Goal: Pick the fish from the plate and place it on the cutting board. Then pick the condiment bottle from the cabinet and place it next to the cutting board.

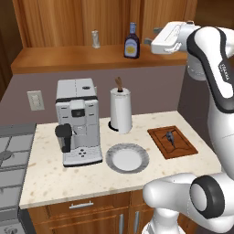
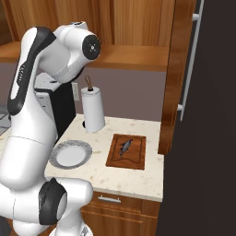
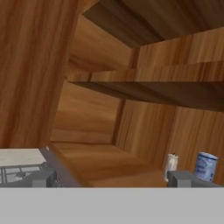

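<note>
A: Where's the condiment bottle (image 1: 131,43) relative to the end effector (image 1: 157,40)?

B: Upright on the cabinet (image 1: 68,57) shelf, just left of the end effector, which is level with it, apart; its opening I cannot tell.

A: Looks?

B: Dark brown, blue cap, oval label. The fish (image 1: 170,137) lies on the cutting board (image 1: 172,142), on the bench (image 1: 50,178).

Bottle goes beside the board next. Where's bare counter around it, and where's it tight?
Free: the counter strip in front of the board and plate, and the gap between those two. In the right base view the board's right edge sits close to the tall wood panel. Crowded: behind the plate, the paper towel roll and coffee machine. The fish lies on the board.
</note>
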{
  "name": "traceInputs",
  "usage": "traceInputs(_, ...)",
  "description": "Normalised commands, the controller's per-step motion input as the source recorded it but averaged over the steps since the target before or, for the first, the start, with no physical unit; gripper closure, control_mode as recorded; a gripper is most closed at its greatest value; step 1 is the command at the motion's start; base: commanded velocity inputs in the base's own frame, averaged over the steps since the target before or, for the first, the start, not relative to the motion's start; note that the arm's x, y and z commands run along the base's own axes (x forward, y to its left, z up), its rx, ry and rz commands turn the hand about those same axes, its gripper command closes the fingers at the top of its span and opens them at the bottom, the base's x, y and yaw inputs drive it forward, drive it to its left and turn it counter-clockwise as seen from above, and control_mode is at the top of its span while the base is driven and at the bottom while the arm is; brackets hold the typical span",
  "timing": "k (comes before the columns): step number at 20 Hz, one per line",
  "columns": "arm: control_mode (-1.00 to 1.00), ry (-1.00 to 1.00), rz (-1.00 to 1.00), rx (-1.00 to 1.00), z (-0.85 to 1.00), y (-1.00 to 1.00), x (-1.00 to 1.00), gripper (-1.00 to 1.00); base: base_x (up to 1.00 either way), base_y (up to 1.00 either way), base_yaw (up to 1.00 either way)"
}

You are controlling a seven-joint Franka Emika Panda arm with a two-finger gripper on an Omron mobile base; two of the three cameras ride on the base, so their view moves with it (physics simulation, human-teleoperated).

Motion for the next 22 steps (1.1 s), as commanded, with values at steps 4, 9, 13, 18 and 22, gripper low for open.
traceInputs(4, -1.0, 0.0, -0.03, 0.0, 0.01, 0.0, 0.0, -1.0, 0.0, 0.0, 0.0)
traceInputs(9, -1.0, 0.0, -0.03, 0.0, 0.0, 0.0, 0.0, -1.0, 0.0, 0.0, 0.0)
traceInputs(13, -1.0, 0.0, -0.03, 0.0, 0.0, 0.0, 0.0, -1.0, 0.0, 0.0, 0.0)
traceInputs(18, -1.0, 0.0, -0.03, 0.0, 0.0, 0.0, 0.0, -1.0, 0.0, 0.0, 0.0)
traceInputs(22, -1.0, 0.0, -0.03, 0.0, 0.0, 0.0, 0.0, -1.0, 0.0, 0.0, 0.0)
